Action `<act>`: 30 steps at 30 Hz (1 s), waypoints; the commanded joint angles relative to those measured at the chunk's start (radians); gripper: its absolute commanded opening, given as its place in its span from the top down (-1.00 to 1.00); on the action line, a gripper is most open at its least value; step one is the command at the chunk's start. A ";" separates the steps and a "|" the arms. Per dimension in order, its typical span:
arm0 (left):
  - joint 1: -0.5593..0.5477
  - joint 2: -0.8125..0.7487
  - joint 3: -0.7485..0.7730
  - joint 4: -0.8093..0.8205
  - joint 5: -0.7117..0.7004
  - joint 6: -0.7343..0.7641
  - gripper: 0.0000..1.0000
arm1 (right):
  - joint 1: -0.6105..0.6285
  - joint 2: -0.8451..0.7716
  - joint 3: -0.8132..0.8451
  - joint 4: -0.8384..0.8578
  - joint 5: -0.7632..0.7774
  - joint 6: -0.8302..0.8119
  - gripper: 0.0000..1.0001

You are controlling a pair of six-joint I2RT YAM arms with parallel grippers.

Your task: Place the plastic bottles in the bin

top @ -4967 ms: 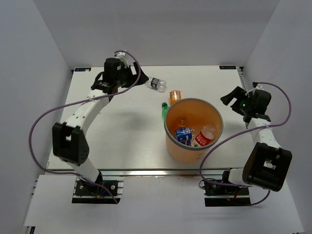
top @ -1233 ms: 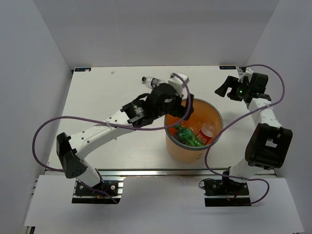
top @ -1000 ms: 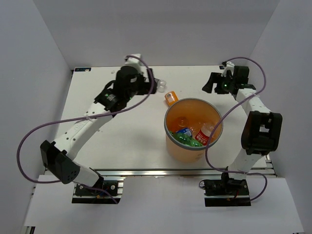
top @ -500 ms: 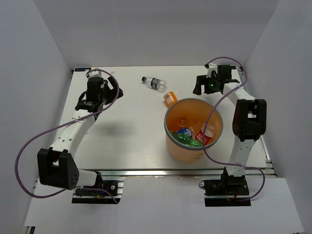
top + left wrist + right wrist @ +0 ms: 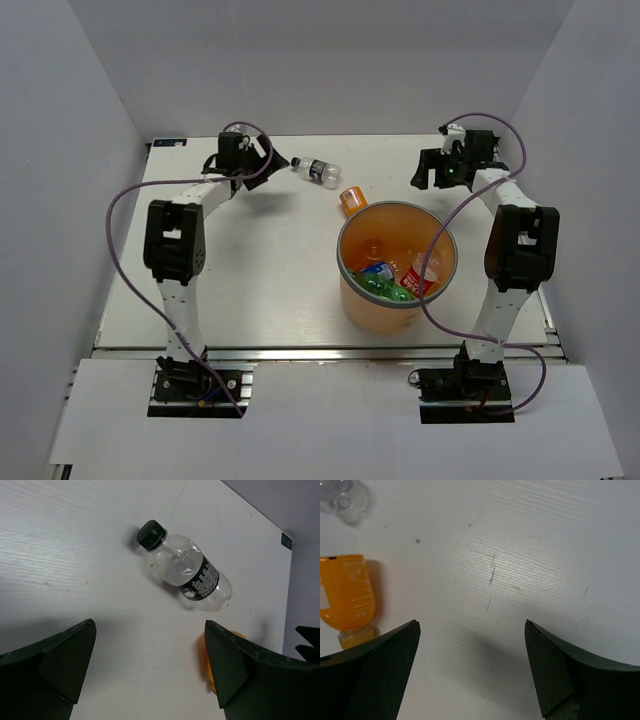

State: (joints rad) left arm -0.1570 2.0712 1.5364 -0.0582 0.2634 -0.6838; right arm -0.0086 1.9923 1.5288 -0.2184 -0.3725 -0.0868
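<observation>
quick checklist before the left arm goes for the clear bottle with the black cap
1. Left claw open and empty: ok.
2. Clear bottle lying free on the table: ok.
3. Clear bottle between the left claw's fingers: not ok, it lies beyond the tips.
4. Right claw out of the way: ok, open over bare table near the orange bottle.
5. Orange bottle apart from the clear one: ok.
6. Bin has room on top: ok.
</observation>
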 commanded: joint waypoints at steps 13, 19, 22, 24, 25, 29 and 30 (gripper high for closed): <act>-0.041 -0.046 -0.120 0.150 0.028 -0.005 -0.96 | 0.186 0.178 0.338 -0.329 -0.206 -0.369 -0.79; -0.038 -0.124 -0.231 0.152 -0.030 0.036 -0.96 | 0.246 0.256 0.459 -0.421 -0.069 -0.407 -0.79; -0.030 -0.138 -0.268 0.164 -0.026 0.040 -0.96 | 0.269 0.289 0.488 -0.443 -0.031 -0.412 -0.79; -0.023 -0.140 -0.275 0.173 -0.020 0.040 -0.96 | 0.279 0.306 0.510 -0.450 -0.013 -0.406 -0.79; -0.021 -0.141 -0.278 0.170 -0.015 0.040 -0.96 | 0.294 0.312 0.519 -0.453 0.003 -0.404 -0.79; -0.010 -0.143 -0.301 0.182 -0.003 0.041 -0.96 | 0.338 0.341 0.559 -0.460 0.089 -0.419 -0.79; -0.009 -0.143 -0.306 0.189 0.000 0.041 -0.96 | 0.357 0.344 0.567 -0.452 0.124 -0.416 -0.79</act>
State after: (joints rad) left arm -0.1772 1.9911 1.2507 0.1009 0.2543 -0.6586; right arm 0.2970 2.3001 2.0468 -0.6498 -0.3580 -0.4805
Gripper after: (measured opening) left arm 0.982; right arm 0.894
